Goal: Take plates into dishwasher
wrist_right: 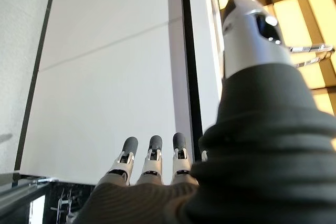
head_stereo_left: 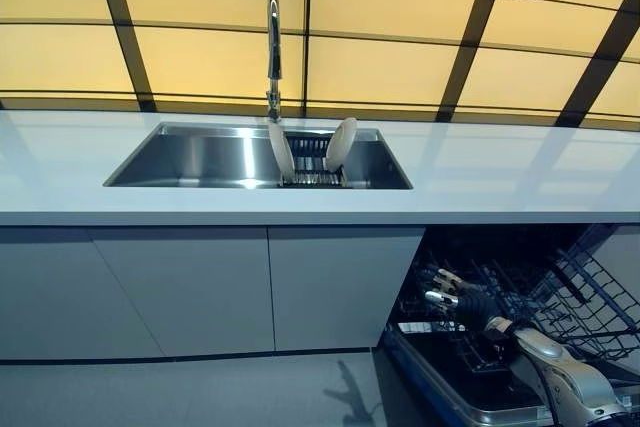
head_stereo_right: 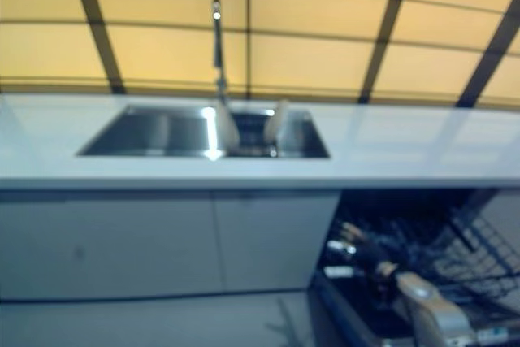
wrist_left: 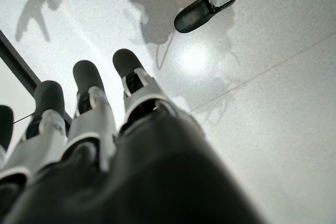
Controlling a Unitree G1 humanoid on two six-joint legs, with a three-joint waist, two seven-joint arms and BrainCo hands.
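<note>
Two round white plates (head_stereo_left: 340,143) stand on edge in a dark wire rack (head_stereo_left: 312,159) inside the stainless steel sink (head_stereo_left: 200,157), approx 12 o'clock in the head view, under the tall chrome faucet (head_stereo_left: 273,47). The open dishwasher w/ black wire baskets (head_stereo_left: 560,297) sits at 4 o'clock; no plates visible in it. Right hand (head_stereo_left: 455,299) hovers over the open dishwasher door, fingers straight, holding nothing. Left hand (wrist_left: 89,114) hangs over grey floor, fingers straight, empty. Judged: loading not started; both plates left.

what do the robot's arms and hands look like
The right arm is smooth silver-grey, ending in a dark ribbed cover at the wrist. The right robot hand has silver fingers with rounded dark tips in a row. The left robot hand looks the same: a dark cover over its back, silver fingers, black tips. No markings show on either.
</note>
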